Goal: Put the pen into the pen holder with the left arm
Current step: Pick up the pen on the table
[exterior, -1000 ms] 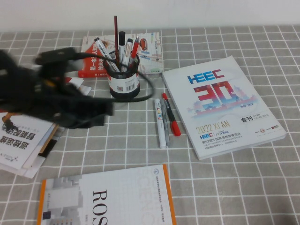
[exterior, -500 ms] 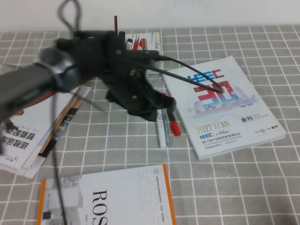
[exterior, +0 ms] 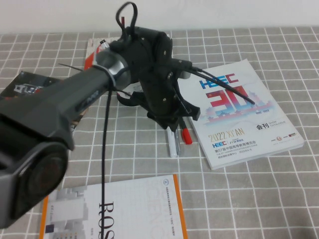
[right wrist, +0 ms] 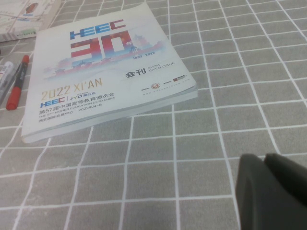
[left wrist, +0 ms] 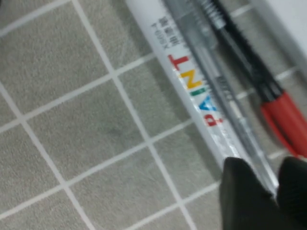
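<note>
The pen, a thick white marker [exterior: 172, 145] with coloured lettering [left wrist: 192, 86], lies on the checked cloth beside a slim grey pen [left wrist: 225, 91] and a red pen [exterior: 185, 134]. My left gripper [exterior: 174, 123] hangs just above these pens with its jaws a narrow gap apart. In the left wrist view its black fingertips [left wrist: 244, 191] stand over the ends of the white marker and the grey pen, holding nothing. The pen holder is hidden behind my left arm. My right gripper [right wrist: 266, 160] is shut and empty, low over the cloth in front of the catalogue.
A white HEEC catalogue [exterior: 239, 109] lies right of the pens and shows in the right wrist view [right wrist: 110, 72]. An orange-edged ROS book [exterior: 124, 209] lies at the front. A red and white book [exterior: 92, 50] is at the back left.
My left arm has swung from the left side across to the pens and dropped over them. It now covers the pen holder.
</note>
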### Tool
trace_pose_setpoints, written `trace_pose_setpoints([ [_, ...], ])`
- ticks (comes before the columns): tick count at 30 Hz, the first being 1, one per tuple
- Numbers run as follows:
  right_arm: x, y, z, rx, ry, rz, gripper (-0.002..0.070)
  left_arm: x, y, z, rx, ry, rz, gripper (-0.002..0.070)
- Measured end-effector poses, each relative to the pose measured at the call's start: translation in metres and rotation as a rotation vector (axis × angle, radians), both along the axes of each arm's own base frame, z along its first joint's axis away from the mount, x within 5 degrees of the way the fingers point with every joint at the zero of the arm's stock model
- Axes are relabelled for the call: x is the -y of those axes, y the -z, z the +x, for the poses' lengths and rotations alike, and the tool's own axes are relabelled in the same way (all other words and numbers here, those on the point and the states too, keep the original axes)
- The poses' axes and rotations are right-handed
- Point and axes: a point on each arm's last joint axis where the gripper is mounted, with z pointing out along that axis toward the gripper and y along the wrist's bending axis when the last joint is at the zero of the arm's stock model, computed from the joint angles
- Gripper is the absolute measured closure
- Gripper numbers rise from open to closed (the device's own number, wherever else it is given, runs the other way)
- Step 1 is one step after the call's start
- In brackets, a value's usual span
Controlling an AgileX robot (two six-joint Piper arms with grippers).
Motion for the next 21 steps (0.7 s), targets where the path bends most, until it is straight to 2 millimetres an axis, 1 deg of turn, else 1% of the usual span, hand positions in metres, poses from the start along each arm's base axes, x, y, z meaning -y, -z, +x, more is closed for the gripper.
trace_pose_setpoints([
  [4,0.000,0.000,0.000,0.000,0.000,0.000,0.0691,-0.003,0.017,0.010,-0.044,-0.031,0.028,0.0391],
  [6,0.000,0.000,0.000,0.000,0.000,0.000,0.0691,-0.006,0.021,0.014,-0.052,-0.062,0.029,0.0356],
  [11,0.000,0.000,0.000,0.000,0.000,0.000,0.0691,-0.010,0.024,0.022,-0.032,-0.097,0.015,0.0331],
  [15,0.000,0.000,0.000,0.000,0.000,0.000,0.0691,-0.007,0.027,0.026,-0.017,-0.101,-0.004,0.0328],
  [17,0.000,0.000,0.000,0.000,0.000,0.000,0.0691,-0.006,0.030,0.027,-0.020,-0.103,-0.009,0.0328],
  [18,0.000,0.000,0.000,0.000,0.000,0.000,0.0691,-0.006,0.035,0.027,-0.027,-0.102,0.002,0.0328],
  [21,0.000,0.000,0.000,0.000,0.000,0.000,0.0691,-0.006,0.035,0.028,-0.026,-0.103,-0.004,0.0328],
])
